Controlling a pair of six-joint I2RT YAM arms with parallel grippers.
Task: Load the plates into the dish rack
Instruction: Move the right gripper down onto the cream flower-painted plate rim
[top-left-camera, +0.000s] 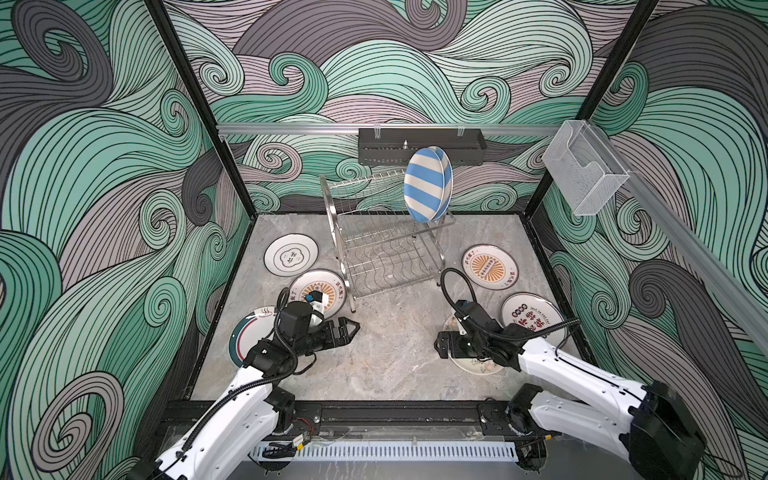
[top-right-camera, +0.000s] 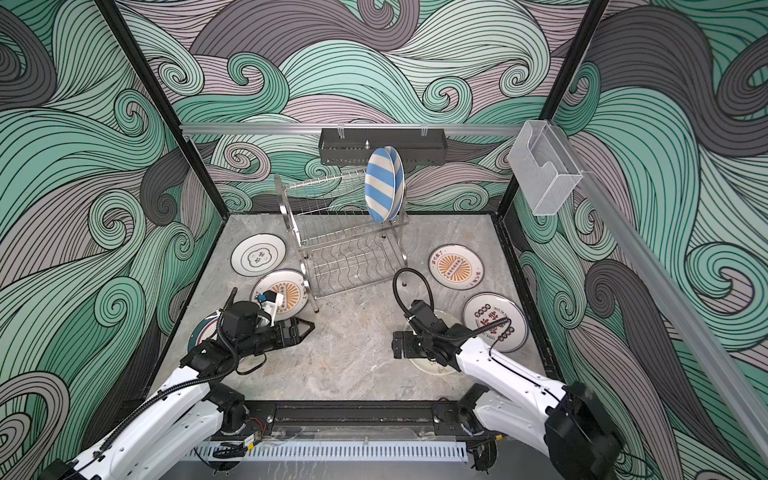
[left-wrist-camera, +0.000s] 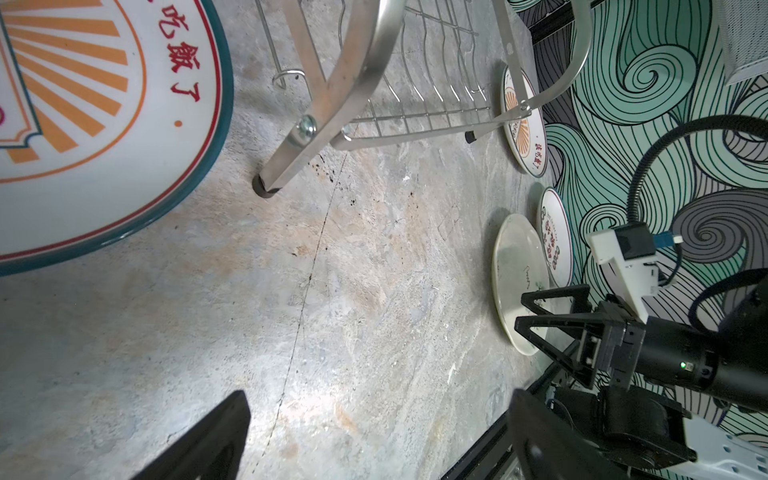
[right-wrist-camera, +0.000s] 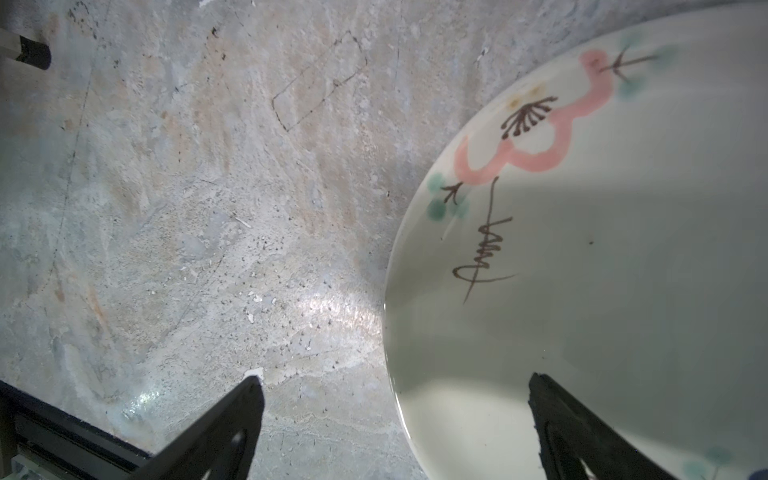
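The dish rack (top-left-camera: 374, 195) stands at the back middle of the table. Two blue-and-white striped plates (top-left-camera: 426, 185) stand upright at the right end of its top tier. Flat on the table lie a black-cloud plate (top-left-camera: 291, 254), two orange-sunburst plates (top-left-camera: 322, 286) (top-left-camera: 490, 267), a teal-rimmed plate (top-left-camera: 243, 338) under the left arm, and a plate with red-black characters (top-left-camera: 532, 316). My right gripper (right-wrist-camera: 395, 380) is open and low over the rim of the cream doodle plate (right-wrist-camera: 602, 270), one finger above the plate, one above bare table. My left gripper (left-wrist-camera: 378, 399) is open and empty over bare table, near the rack's front left leg.
A black perforated tray (top-left-camera: 419, 145) hangs on the back rail behind the rack. A white mesh box (top-left-camera: 586, 170) hangs on the right rail. Patterned walls close in the left, back and right sides. A black rail (top-left-camera: 374, 409) runs along the front edge.
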